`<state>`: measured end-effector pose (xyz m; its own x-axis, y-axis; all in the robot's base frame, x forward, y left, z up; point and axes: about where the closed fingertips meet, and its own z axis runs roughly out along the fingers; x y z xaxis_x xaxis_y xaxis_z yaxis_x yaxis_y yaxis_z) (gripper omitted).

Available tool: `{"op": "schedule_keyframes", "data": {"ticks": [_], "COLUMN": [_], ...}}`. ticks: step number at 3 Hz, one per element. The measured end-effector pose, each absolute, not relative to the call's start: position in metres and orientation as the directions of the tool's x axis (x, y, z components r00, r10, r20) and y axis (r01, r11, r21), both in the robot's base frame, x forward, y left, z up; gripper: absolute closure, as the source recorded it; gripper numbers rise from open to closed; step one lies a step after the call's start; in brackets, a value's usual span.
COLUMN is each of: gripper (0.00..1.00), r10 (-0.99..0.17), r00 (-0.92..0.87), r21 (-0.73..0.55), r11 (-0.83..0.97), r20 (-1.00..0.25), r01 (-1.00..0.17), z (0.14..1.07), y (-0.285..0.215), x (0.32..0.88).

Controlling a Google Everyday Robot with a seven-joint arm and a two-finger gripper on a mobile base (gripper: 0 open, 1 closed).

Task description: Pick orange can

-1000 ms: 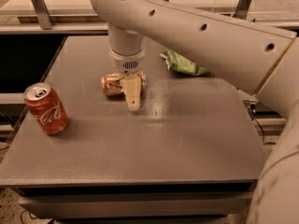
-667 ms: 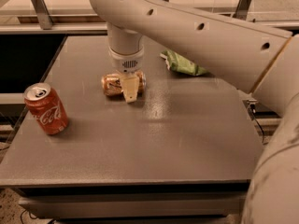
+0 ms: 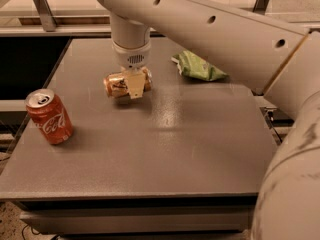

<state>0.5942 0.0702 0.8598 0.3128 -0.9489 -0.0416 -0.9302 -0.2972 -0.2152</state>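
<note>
Three items are in view: the orange can, a red can and a green bag.

We find the orange can on its side in the upper middle of the frame, its long axis running left to right. The claw hangs straight down from the arm and sits over the right half of this can, with its pale near part crossing the can's front face. We judge this top-down approach to be chosen because the can lay flat and would have rolled under a sideways push. The claw has closed on the can. The can appears to be lifted just off the table.

The red can stands upright at the left edge of the frame, well apart from the claw. The bag lies to the upper right, near but not touching. Neither stands in the way of a straight lift.
</note>
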Motion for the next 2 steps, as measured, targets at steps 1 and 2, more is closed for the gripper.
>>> {"op": "schedule_keyframes", "data": {"ticks": [1,2], "gripper": [1.00,1.00], "r10": [-0.937,-0.936], "r00": [0.343,0.345], "r21": [-0.268,-0.269], "r11": [-0.314,-0.315], "r20": [-0.068,-0.070], "r01": [-0.911,-0.910], "z": [0.8964,0.8972], "y": [0.0764,0.0766], "x": [0.6009,0.6008]}}
